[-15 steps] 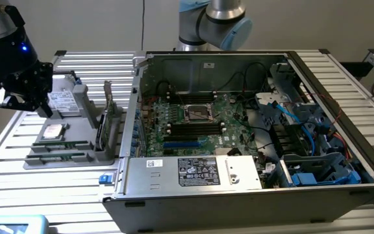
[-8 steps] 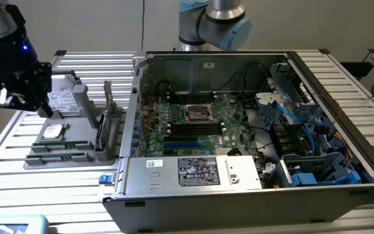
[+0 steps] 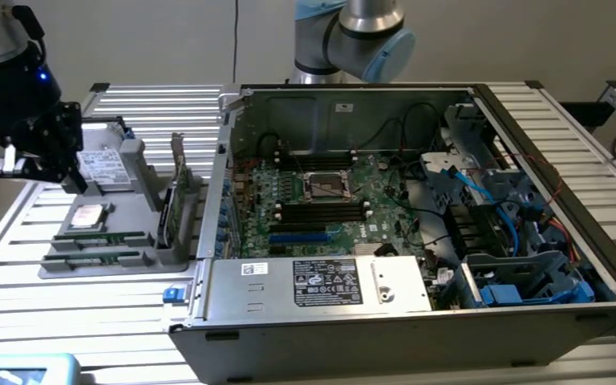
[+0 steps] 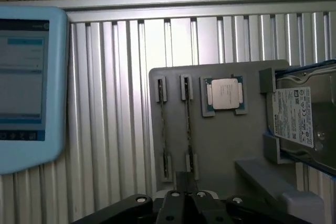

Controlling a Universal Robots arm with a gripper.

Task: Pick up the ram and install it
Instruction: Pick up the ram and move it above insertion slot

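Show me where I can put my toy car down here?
Bare ribbed table lies between the blue tablet and the grey tray. Another bare strip runs beside the computer case on the exterior view's right. The tray is crowded with ram sticks, a chip and a hard drive; the case is full of cables.

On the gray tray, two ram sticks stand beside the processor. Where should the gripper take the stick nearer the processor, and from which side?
Probably at the free middle of the ram, coming from straight above. It stands on its long edge, thin, and both ends sit in gray end brackets on the tray, so only the flat faces between them look open to a grip.
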